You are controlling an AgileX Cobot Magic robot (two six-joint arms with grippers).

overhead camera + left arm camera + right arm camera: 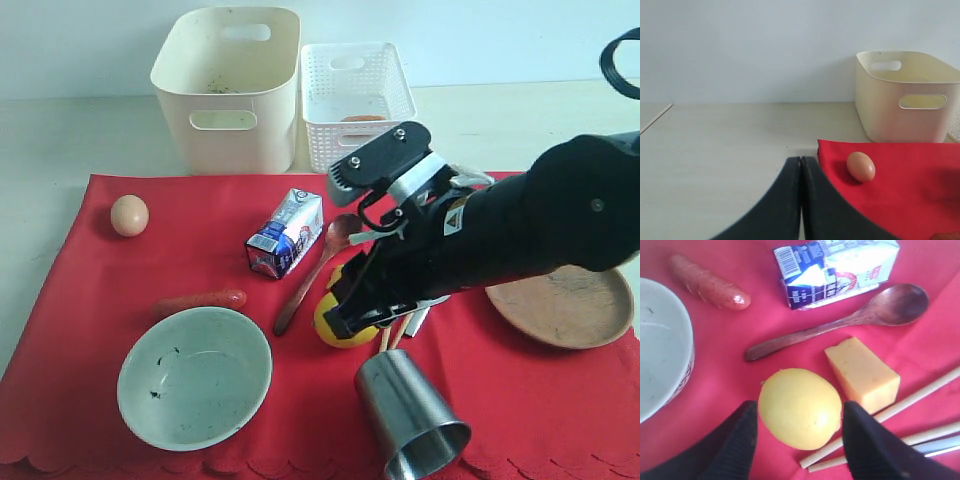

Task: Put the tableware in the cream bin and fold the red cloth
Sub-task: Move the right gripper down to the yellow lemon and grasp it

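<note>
The red cloth (pixel 100 290) lies flat under everything. On it are the pale green bowl (pixel 194 376), a steel cup (pixel 412 415) on its side, the wooden spoon (pixel 312 272), chopsticks (pixel 920 396), a metal knife (pixel 940 446) and the wooden plate (pixel 566 305). The cream bin (pixel 228 90) stands behind the cloth. My right gripper (pixel 799 412) is open, above a lemon, with its fingers not yet down around it. My left gripper (pixel 801 161) is shut and holds nothing, over bare table at the cloth's left corner.
A white perforated basket (pixel 355 100) stands right of the cream bin. An egg (pixel 129 215), a milk carton (pixel 286 232), a sausage (pixel 200 300) and a cheese block (pixel 862 372) also lie on the cloth. The right arm hides the knife and most of the chopsticks in the exterior view.
</note>
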